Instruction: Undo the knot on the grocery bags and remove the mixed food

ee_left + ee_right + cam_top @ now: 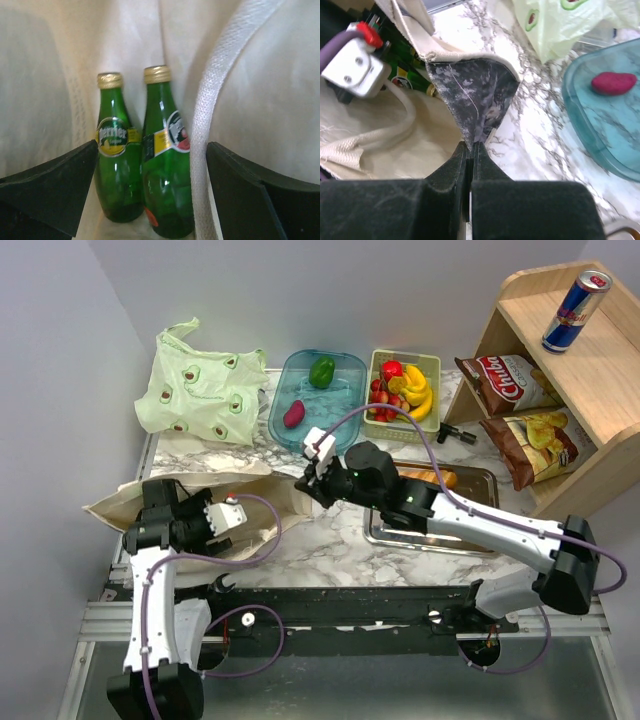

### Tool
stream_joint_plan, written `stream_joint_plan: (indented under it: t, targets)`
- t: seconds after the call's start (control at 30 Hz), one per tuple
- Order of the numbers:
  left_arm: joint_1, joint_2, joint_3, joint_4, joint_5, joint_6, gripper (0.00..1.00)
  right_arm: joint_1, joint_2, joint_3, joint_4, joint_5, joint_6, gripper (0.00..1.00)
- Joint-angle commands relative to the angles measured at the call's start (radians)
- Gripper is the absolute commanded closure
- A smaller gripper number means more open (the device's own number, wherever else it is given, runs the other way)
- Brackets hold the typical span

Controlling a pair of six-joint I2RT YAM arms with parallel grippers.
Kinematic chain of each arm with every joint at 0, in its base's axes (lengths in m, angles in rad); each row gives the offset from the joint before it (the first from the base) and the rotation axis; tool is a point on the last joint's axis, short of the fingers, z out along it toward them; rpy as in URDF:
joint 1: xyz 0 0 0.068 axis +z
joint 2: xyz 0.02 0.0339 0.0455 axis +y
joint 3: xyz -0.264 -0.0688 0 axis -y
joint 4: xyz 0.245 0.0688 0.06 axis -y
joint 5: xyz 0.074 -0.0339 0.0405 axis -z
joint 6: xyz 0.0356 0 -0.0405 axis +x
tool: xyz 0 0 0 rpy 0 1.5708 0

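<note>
1 marble table (330, 540) fills mid frame in the top view. 1 wooden shelf (600, 390) at upper right, with 1 can (577, 310) standing upright on its top board.

2 grocery bags:
- tote (120, 505), beige, standing at lower left, mouth facing up.
- green bag (200, 385), upper left, standing upright on the table. Can't tell from the top view whether its handles are tied.

Right gripper (470, 150): fingers pressed together, pinching the tote's rim where the dark print panel shows. In the top view it sits just right of the tote mouth.

Left gripper (152, 165): fingers spread wide, pushed into the tote mouth. 2 green bottles (117, 150) with gold caps stand side by side ahead of it, framed between the fingers, with no contact visible. 1 white strap (210, 100) hangs across the right bottle's right edge.

1 teal tray (345, 370) at top centre holds 1 pepper (322, 371) at its upper part and 1 magenta vegetable (294, 414) at its lower left, well apart.

1 metal tray (480, 480) at centre right is partly under the right arm, with the end of 1 bread (440, 477) showing on it.

1 yellow-green basket (432, 365), just right of the teal tray, holds 1 bunch of bananas (418, 390) on the right and strawberries (385, 395) on the left. The berry count is not readable.

2 crisp bags (505, 380) at the shelf's left side, red above brown.
</note>
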Motion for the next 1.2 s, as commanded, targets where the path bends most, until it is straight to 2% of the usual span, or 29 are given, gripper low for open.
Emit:
stream_joint_plan:
  t: [0.0,0.07,0.2,0.43,0.57,0.6,0.67,0.7,0.77,0.83,0.9,0.97,1.03,1.17]
  targets:
    - [-0.012,0.112,0.067,0.036,0.008,-0.040,0.12,-0.010,-0.162,-0.056,0.048,0.193,-0.012,0.99]
    - [-0.039,0.165,0.051,0.027,-0.060,0.009,0.14,-0.011,-0.187,-0.084,0.048,0.186,-0.005,0.99]
    - [-0.109,0.249,-0.032,0.133,-0.229,0.020,0.14,-0.010,-0.175,-0.096,0.032,0.114,0.012,0.99]
    - [-0.134,0.454,-0.090,0.255,-0.396,0.055,0.14,-0.010,-0.075,-0.013,0.024,0.062,0.000,0.99]
    - [-0.146,0.614,-0.089,0.362,-0.469,0.027,0.10,-0.010,-0.030,0.027,0.002,0.048,-0.006,0.99]
    - [-0.148,0.650,-0.085,0.382,-0.478,0.009,0.02,-0.010,-0.023,0.033,-0.004,0.049,-0.008,0.99]
    - [-0.151,0.715,-0.062,0.381,-0.495,-0.002,0.02,-0.011,-0.014,0.039,-0.010,0.051,-0.010,0.99]
    - [-0.151,0.733,-0.052,0.394,-0.507,-0.013,0.08,-0.010,-0.014,0.040,-0.015,0.054,-0.013,0.99]
    - [-0.148,0.739,-0.030,0.372,-0.488,-0.020,0.31,-0.010,-0.016,0.035,-0.019,0.058,-0.016,0.99]
    - [-0.148,0.696,-0.007,0.329,-0.411,-0.017,0.66,-0.011,-0.019,0.030,-0.024,0.063,-0.023,0.99]
    - [-0.148,0.610,0.006,0.276,-0.300,0.005,0.82,-0.011,-0.023,0.023,-0.024,0.069,-0.029,0.99]
    - [-0.148,0.520,0.024,0.206,-0.193,0.029,0.93,-0.011,-0.026,0.019,-0.021,0.074,-0.032,0.99]
    - [-0.148,0.443,0.061,0.120,-0.100,0.043,1.00,-0.011,-0.027,0.017,-0.019,0.073,-0.033,0.99]
    - [-0.148,0.319,0.140,-0.019,0.054,0.040,1.00,-0.010,-0.022,0.020,-0.011,0.064,-0.024,0.99]
